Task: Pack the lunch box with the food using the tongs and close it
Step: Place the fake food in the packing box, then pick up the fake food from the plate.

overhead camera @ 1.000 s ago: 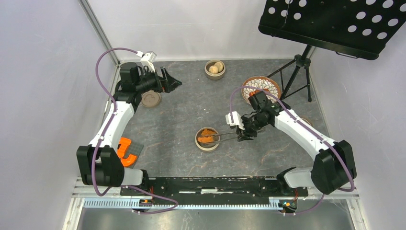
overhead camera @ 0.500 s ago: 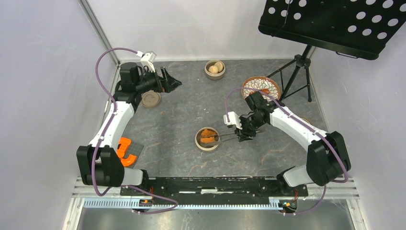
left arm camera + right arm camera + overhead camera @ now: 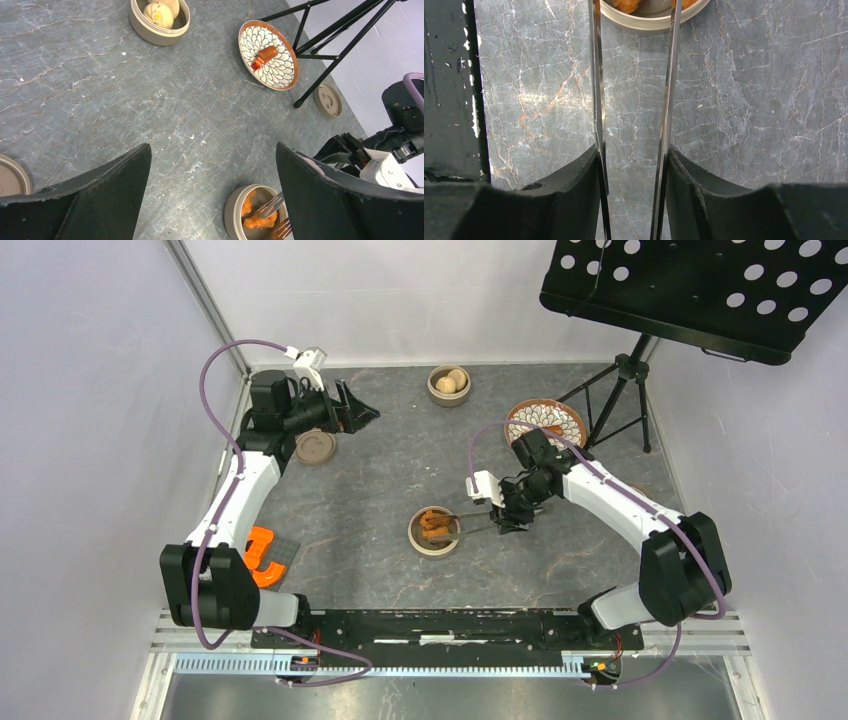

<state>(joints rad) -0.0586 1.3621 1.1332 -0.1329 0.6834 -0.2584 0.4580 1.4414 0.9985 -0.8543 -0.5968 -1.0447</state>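
1. Your right gripper [image 3: 631,155] pinches the tongs [image 3: 670,75] by both arms, loosely enough that the tips stand parted.
2. Those tips reach into the round tan container [image 3: 413,536], among the orange crumbed chunks [image 3: 257,221], likely to drop a chunk there.
3. Your left gripper [image 3: 212,150] hangs spread wide and empty, far left of that container, clear of the tongs.
4. Pale buns [image 3: 159,12] wait in a second tan container [image 3: 150,34] beyond it. An orange-brown piece [image 3: 265,52] and a red one lie on the patterned plate [image 3: 245,50] to its far right.
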